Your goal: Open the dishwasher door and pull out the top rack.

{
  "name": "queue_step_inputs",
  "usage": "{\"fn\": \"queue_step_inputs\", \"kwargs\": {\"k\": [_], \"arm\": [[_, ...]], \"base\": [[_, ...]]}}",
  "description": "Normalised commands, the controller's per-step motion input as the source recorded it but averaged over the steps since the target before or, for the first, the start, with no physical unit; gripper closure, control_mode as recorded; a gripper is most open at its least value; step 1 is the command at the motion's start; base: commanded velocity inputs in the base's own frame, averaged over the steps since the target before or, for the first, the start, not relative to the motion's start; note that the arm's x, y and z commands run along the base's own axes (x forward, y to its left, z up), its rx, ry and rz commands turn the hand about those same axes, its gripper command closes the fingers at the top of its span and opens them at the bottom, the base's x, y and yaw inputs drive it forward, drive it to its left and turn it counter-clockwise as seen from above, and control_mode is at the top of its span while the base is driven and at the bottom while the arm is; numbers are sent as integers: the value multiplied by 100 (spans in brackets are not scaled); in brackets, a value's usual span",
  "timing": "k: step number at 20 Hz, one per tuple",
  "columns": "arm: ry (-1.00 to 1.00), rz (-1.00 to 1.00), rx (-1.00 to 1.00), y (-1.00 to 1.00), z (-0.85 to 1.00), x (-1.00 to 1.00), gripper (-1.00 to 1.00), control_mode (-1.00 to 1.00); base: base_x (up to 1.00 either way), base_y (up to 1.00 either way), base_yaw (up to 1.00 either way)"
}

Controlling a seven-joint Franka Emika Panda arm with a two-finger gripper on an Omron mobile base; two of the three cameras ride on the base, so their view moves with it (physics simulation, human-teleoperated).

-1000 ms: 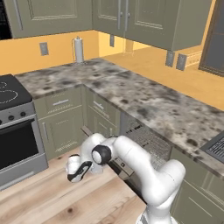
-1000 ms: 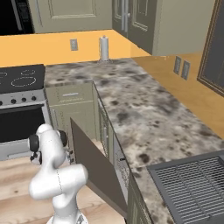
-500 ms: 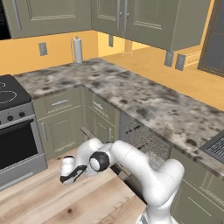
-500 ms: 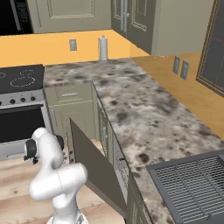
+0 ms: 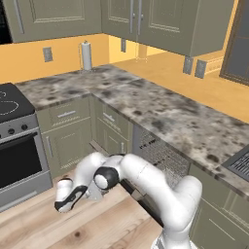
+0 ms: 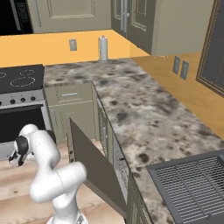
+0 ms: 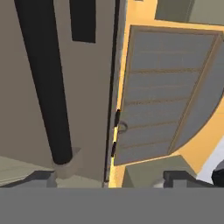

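Note:
The dishwasher door (image 6: 94, 165) is a dark grey panel that hangs partly open, tilted out from under the counter. Behind it, the top rack (image 5: 156, 151) shows as light-grey wire grid inside the dishwasher opening. My gripper (image 5: 65, 202) hangs low over the wooden floor, left of the door and apart from it, between the dishwasher and the stove. In the right base view the gripper (image 6: 16, 154) sits at the far left. In the hand view the fingertips (image 7: 41, 177) stand wide apart with nothing between them, so the gripper (image 7: 109, 178) is open.
A stove with a black-glass oven door (image 5: 17, 164) stands to the left. Olive cabinet doors (image 5: 73, 141) fill the corner under the speckled counter (image 5: 160, 109). A paper towel roll (image 5: 86, 56) stands at the back. A grey ridged sink (image 6: 192, 186) lies at the right.
The gripper has swung left and lower, away from the dishwasher door toward the floor by the stove. The door stays at the same partly open tilt.

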Motion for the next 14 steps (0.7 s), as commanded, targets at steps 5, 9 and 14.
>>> {"fn": "queue_step_inputs", "kwargs": {"k": [5, 9, 14], "arm": [[-6, 26, 10, -2, 100, -42, -100, -100], [-13, 27, 16, -18, 100, -27, -100, -100], [-12, 25, 21, -30, 96, -16, -100, -100]], "base": [[0, 0, 0], [0, 0, 0], [0, 0, 0]]}}
